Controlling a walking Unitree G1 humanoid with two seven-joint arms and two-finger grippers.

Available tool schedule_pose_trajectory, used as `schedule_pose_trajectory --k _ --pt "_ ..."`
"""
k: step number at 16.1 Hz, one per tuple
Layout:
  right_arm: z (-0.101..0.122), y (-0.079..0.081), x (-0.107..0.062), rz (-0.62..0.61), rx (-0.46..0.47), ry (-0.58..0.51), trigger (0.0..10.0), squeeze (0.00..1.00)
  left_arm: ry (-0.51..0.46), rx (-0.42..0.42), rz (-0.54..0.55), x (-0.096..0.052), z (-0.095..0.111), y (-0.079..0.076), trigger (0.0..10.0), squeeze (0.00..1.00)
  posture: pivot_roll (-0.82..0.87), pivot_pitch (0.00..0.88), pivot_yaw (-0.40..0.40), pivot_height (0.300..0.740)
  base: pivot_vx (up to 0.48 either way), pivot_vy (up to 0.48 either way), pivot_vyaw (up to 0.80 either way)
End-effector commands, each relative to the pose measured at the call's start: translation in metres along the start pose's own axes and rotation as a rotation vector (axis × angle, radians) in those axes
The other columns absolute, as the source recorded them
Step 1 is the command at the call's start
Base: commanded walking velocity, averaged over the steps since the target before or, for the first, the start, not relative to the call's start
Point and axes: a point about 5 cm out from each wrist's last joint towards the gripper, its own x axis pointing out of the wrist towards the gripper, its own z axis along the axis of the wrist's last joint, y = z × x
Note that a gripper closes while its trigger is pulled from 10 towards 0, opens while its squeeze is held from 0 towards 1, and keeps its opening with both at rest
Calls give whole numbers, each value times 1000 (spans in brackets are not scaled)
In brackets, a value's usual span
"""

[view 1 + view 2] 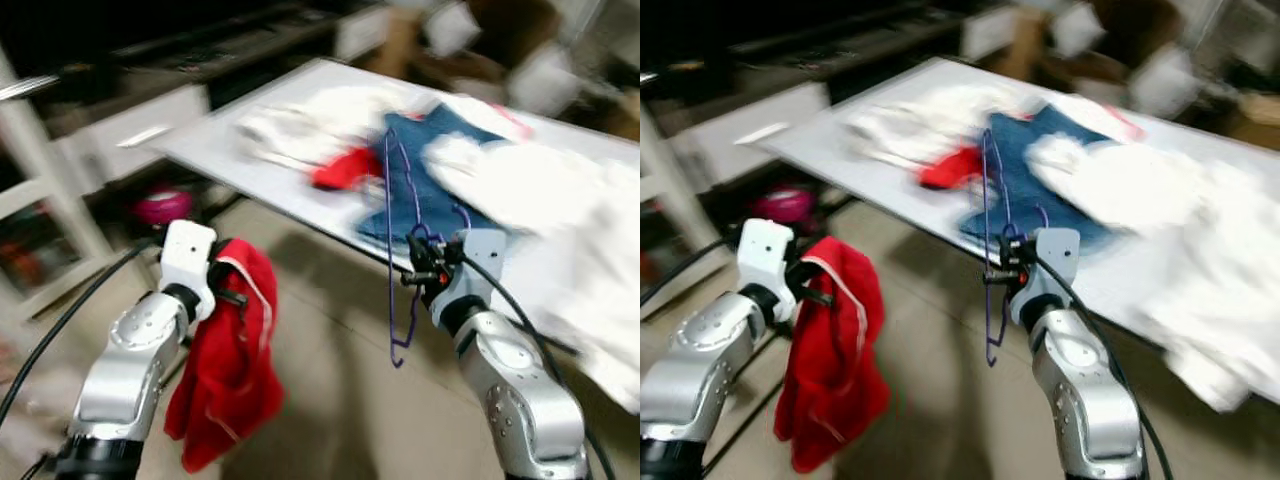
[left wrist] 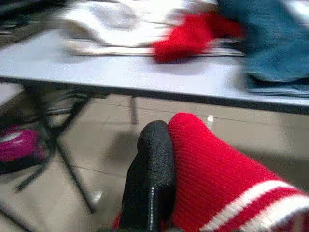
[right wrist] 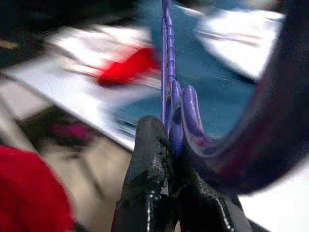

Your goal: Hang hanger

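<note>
Ribbed red knit sweater [image 2: 217, 164], glossy purple hanger [image 3: 166, 72], matt black claw [image 3: 164, 164]

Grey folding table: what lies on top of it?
On the grey folding table lie white garments, a blue denim piece and a small red cloth. Whatever is beneath those piles is covered.

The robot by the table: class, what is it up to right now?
The robot stands before a table strewn with clothes. Its right hand is shut on a purple hanger, held upright just off the table's edge. Its left hand grips a red garment that hangs toward the floor. The garment is not yet on the hanger.
</note>
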Motion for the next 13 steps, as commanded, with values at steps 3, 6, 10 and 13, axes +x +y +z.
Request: schedule_pose_trajectory --k 3,6,10,13 --pt "7 -1 -1 9 -31 -20 10000 0 -38 19 -21 2 7 -8 10000 0 -65 0 7 740 0 -160 0" --pt "9 -2 -1 18 -48 -29 10000 0 -44 14 -27 4 7 -10 10000 0 -76 0 4 740 0 -472 0" --pt "9 -3 -3 19 -64 -30 10000 0 -55 11 -41 7 8 -13 10000 0 -86 0 6 740 0 -472 0" --pt "8 -3 -2 16 -56 -24 10000 0 -45 -2 -54 8 7 -16 10000 0 -84 0 5 740 0 -278 0"
